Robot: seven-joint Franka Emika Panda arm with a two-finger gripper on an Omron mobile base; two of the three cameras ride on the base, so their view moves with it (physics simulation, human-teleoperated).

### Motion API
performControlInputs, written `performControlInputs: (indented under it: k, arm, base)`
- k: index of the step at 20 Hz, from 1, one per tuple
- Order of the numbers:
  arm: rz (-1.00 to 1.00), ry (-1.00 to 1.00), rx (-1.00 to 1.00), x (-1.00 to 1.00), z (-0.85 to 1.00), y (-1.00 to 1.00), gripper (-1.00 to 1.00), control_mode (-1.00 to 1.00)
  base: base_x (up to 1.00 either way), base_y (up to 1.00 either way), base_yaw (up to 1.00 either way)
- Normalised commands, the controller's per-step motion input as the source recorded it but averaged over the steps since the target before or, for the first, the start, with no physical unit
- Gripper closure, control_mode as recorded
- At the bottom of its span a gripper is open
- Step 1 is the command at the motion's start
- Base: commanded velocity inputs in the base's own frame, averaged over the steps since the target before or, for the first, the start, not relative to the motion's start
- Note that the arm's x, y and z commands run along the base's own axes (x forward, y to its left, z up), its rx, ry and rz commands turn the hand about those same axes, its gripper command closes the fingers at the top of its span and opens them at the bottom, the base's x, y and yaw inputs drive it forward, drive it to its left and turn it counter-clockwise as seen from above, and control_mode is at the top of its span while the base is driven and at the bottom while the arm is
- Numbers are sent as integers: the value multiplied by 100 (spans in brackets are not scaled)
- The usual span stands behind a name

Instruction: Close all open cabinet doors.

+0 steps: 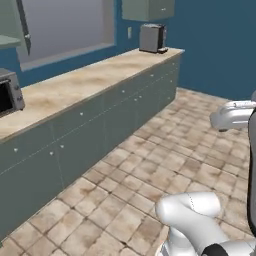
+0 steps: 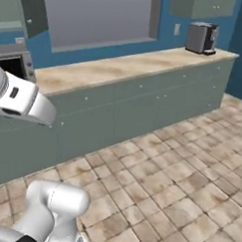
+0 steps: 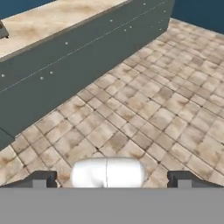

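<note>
A cabinet door (image 1: 22, 25) stands open at the upper left, above the table (image 1: 75, 82) near the toaster oven (image 1: 10, 92) — its knob low on the edge. No writing can be read. The pincer (image 3: 111, 179) hangs over the floor (image 3: 153, 113), tips spread wide, holding nothing.

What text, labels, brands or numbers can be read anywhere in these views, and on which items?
None: no readable text in any view.
Toaster oven: no brand or dial marks legible.
Coffee machine: plain, no label visible.
Wall outlet: blank.
Cabinet doors: bare panels and knobs.
Arm: one small dark mark, too blurred to read.
</note>
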Motion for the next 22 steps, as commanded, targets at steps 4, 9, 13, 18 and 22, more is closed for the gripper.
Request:
performControlInputs:
  k: [4, 9, 13, 18, 22]
  arm:
    - [0, 0, 0, 0, 0, 0, -100, 100]
    - [0, 0, 0, 0, 0, 0, -100, 100]
    - [0, 0, 0, 0, 0, 0, -100, 100]
    - [0, 0, 0, 0, 0, 0, -100, 100]
    - [0, 0, 0, 0, 0, 0, -100, 100]
  base:
    - [64, 31, 70]
    - [89, 17, 65]
    - [100, 1, 56]
    - [100, 0, 49]
    - [83, -4, 27]
